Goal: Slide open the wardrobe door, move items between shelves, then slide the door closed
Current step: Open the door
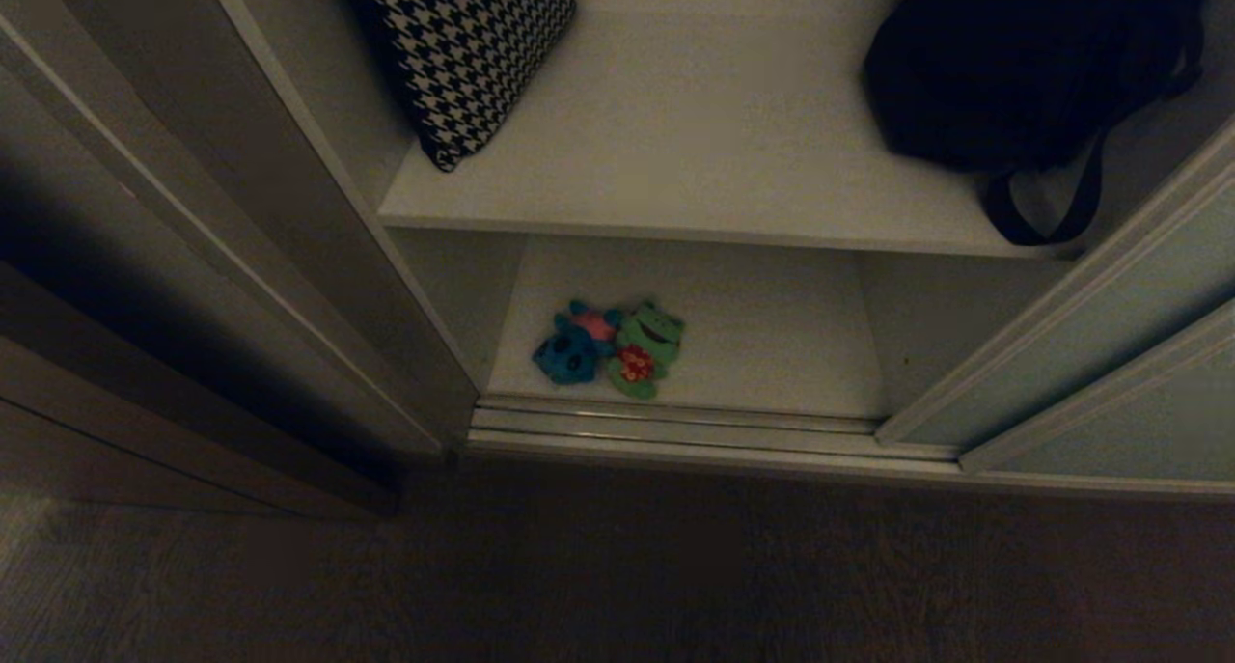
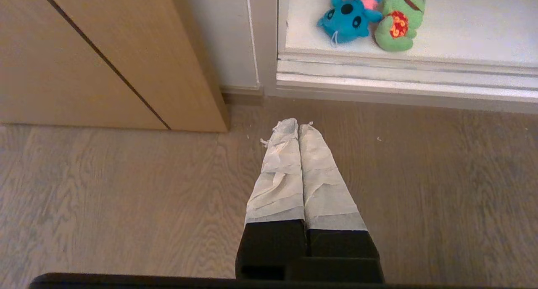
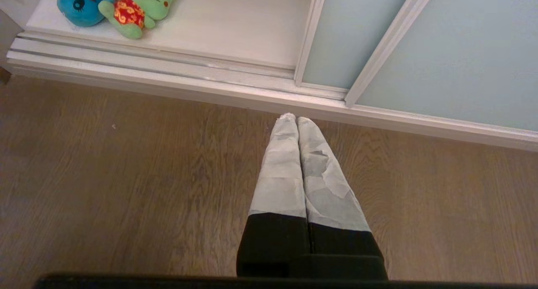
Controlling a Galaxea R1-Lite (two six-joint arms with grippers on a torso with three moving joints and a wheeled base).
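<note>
Scanning from the left, passed the brown wood panelling (image 1: 145, 354) first, then hit the wardrobe opening. Spotted a houndstooth bag (image 1: 468, 55) at the left end of the upper shelf (image 1: 695, 161). Found both toys down on the lower shelf (image 1: 772, 335), touching each other, near the front and just behind the floor track (image 1: 675, 427): teal toy (image 1: 569, 349) on the left, green frog toy (image 1: 648, 345) snug against its right side. Saw a black bag (image 1: 1023, 65) at the right end of the upper shelf, strap looping toward the front edge. Further right, found the sliding door (image 1: 1090, 335) pushed aside, so called the opening step done.

Checked the grippers too. Caught neither in the head view. Found the left gripper (image 2: 297, 125) over the wood floor (image 1: 617, 566), short of the track, taped fingers pinched together on nothing. Same deal with the right gripper (image 3: 296, 120): closed up, empty, over the floor just in front of the door's edge.

Pegged the step in hand as moving the toys, not yet started. Figured the next move called for spreading one set of fingers, reaching in past the track, coming down on a single toy, then lifting it to the bare stretch between the bags. Would watch for snagging both at once, given how tightly packed.
</note>
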